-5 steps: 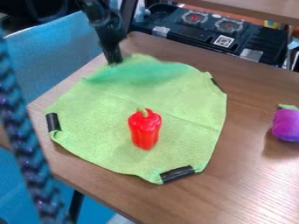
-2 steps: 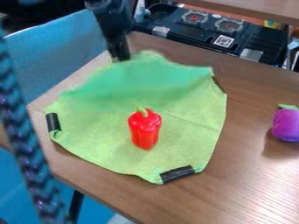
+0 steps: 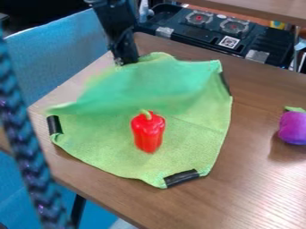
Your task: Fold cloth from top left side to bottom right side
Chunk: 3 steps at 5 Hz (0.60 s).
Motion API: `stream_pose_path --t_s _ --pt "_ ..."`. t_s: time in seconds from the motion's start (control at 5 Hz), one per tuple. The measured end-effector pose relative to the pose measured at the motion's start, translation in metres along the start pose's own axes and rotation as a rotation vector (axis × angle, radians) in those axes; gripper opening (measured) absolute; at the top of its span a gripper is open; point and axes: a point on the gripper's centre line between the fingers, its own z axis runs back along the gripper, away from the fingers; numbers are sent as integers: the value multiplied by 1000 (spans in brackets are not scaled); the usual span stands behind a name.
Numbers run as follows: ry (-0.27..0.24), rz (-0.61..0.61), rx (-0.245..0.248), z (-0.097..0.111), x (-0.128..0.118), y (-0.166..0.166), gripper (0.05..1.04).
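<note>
- Camera view: the black gripper (image 3: pixel 126 61) hangs down at the top left edge of the green cloth (image 3: pixel 188 134). I can't tell from here if it is pinching the cloth or not. My guess is it is there because that is the side that has to go over.
- The cloth is on the table (image 3: pixel 269 179). Its top part bulges up into a flap, and the left tip of the flap sits over the flat part. The bottom part lies flat, so I think the fold is only just begun.
- A red toy pepper (image 3: pixel 149 134) stands upright on the cloth, near the middle, right in front of the flap. The flap may need to go up and over it, or it could get bumped and tip.
- Black strips (image 3: pixel 181 178) are on the edges of the cloth, at the left, the bottom and the right. Maybe they help keep it down.
- Next, the top left side should go toward the bottom right, slowly, so the soft cloth doesn't bunch up.
- Far to the right, a purple toy (image 3: pixel 293 127) sits on the table, well apart from the cloth and out of the way.
</note>
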Motion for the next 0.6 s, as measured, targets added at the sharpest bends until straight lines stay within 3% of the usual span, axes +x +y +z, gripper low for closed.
stream_pose_path --t_s 0.4,0.6 --pt "12 -89 -43 -1 7 -50 50" --pt "-5 -114 -37 6 10 -64 51"
